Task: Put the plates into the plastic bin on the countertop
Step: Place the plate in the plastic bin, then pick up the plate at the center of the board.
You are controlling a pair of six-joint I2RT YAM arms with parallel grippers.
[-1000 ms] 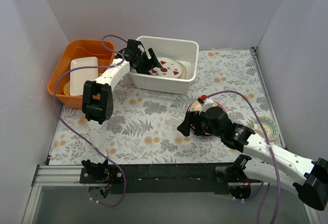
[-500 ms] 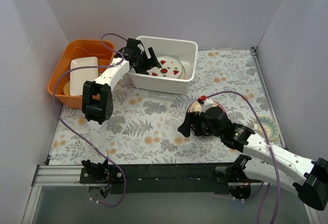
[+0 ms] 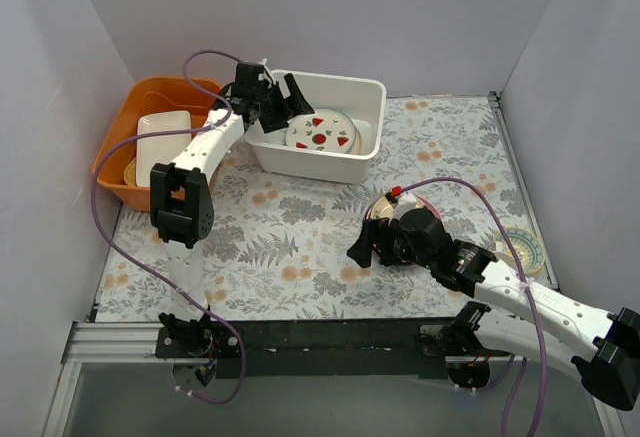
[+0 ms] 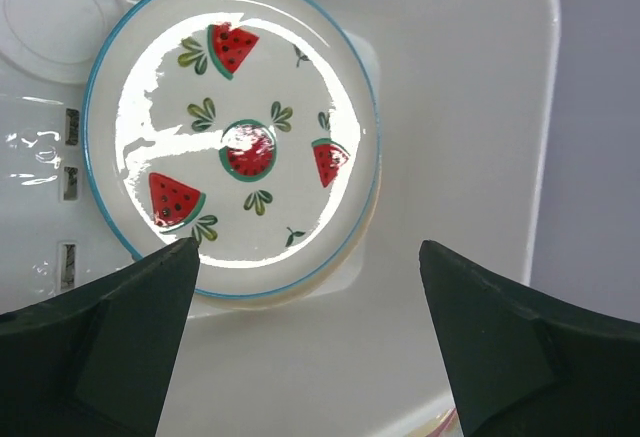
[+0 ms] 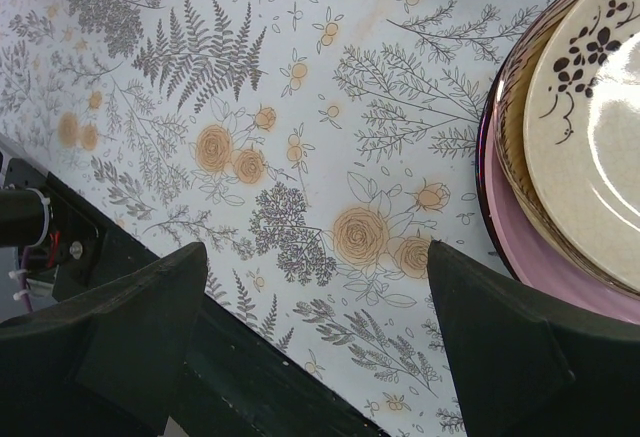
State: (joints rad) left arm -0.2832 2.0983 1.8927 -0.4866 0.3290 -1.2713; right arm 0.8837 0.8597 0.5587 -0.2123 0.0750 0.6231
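We see the white plastic bin [image 3: 340, 80] at the back of the fern-printed surface [image 3: 300, 247]. The watermelon plate [image 3: 322, 132] lies flat on another plate in the bin, toward its right end. From the left wrist, the plate [image 4: 235, 137] sits beside the floor's slots and its round mark [image 4: 55, 7], and a pale rim peeks out under the plate's lower edge.

Our left hand [image 3: 285, 112] hangs over the bin's left end. Its fingers [image 4: 100, 347] are spread wide and grip nothing, with the plate lying free below them.

Our right hand [image 3: 375, 237] is well to the front and right of the bin, low over the surface. Its jaws are spread wide with only printed ferns between them [image 5: 315, 257]. Just beside it is a stack of plates [image 5: 560, 157]: a cream plate with a dark sprig [image 5: 600, 107] on top, a tan rim under it, then a pink plate [image 5: 520, 247] edged in maroon.

Farther right of the bin, near the side wall, a cream plate with a coloured rim [image 3: 522, 247] lies alone. An orange tub [image 3: 120, 157] stands just left of the bin and holds a rectangular white dish [image 3: 160, 142].
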